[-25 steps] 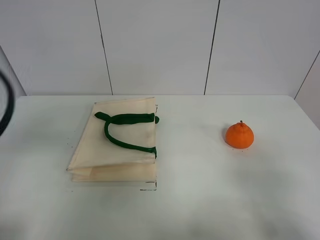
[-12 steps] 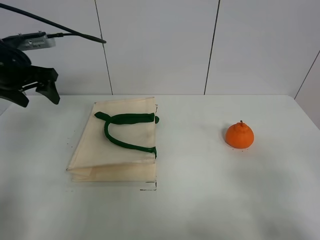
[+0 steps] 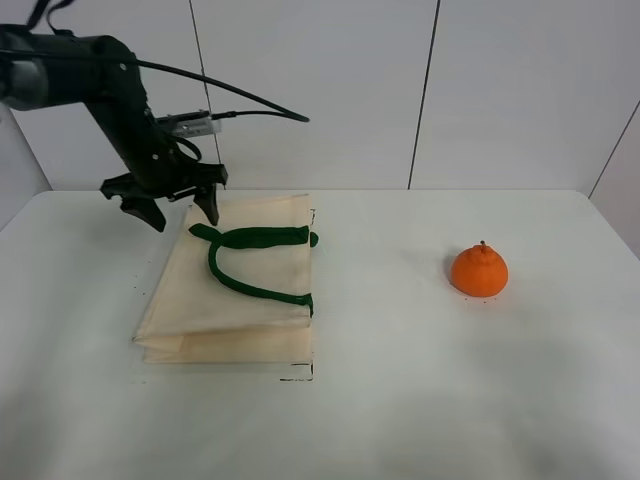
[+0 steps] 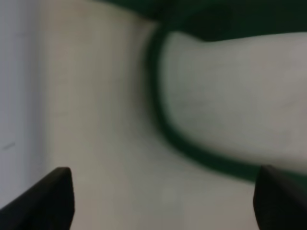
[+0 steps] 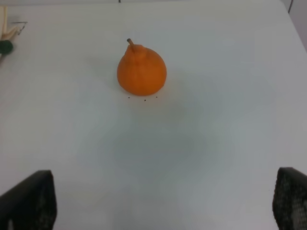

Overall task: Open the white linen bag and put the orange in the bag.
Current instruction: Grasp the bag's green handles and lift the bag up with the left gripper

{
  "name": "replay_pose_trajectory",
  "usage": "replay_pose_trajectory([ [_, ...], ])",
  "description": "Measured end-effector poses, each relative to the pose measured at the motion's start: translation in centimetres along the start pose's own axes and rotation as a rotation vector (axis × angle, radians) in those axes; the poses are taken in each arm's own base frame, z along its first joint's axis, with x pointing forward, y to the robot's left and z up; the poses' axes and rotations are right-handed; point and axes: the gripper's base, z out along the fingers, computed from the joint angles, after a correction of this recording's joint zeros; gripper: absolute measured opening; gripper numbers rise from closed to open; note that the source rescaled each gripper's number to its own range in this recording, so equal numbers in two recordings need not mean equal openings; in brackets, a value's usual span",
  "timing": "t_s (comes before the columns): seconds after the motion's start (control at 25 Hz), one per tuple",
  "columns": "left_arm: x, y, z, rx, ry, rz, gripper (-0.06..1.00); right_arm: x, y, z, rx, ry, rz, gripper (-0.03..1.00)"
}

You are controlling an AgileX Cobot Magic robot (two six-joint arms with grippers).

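Nearest to me, the pale white table runs bare along the bottom of the frame. Just beyond it, left of centre, the flat cream-white linen tote bag lies closed. Its dark green strap handles are looped over its upper face, so the mouth is not yet parted. Right of centre, well apart from the bag, the small round orange fruit with a short stem sits upright on the table. The right gripper faces it from a distance with its jaws spread and empty, presumably holding off until the bag is open. At upper left the black left gripper hovers over the bag's far edge near the handles. Its jaws are released wide, likely to take a strap. Grey wall panels close off the back.
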Motion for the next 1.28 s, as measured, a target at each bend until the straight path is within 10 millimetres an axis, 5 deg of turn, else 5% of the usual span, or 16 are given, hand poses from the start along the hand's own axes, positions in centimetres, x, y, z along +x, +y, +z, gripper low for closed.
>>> replay_pose_trajectory([
  [0.2, -0.3, -2.6, 2.9, 0.02, -0.025, 0.004, 1.0, 0.0, 0.0, 0.0, 0.0, 0.0, 0.0, 1.0],
  [0.68, -0.2, -1.9, 9.6, -0.043, 0.048, -0.03, 1.0, 0.0, 0.0, 0.0, 0.0, 0.0, 0.0, 1.0],
  [0.92, -0.2, -1.8, 11.1, -0.052, 0.055, -0.033, 0.98, 0.0, 0.0, 0.0, 0.0, 0.0, 0.0, 1.0],
  [1.16, -0.2, -1.6, 11.1, -0.07, 0.054, -0.037, 0.62, 0.0, 0.0, 0.0, 0.0, 0.0, 0.0, 1.0],
  [1.28, -0.2, -1.6, 11.1, -0.075, 0.054, -0.038, 0.32, 0.0, 0.0, 0.0, 0.0, 0.0, 0.0, 1.0],
])
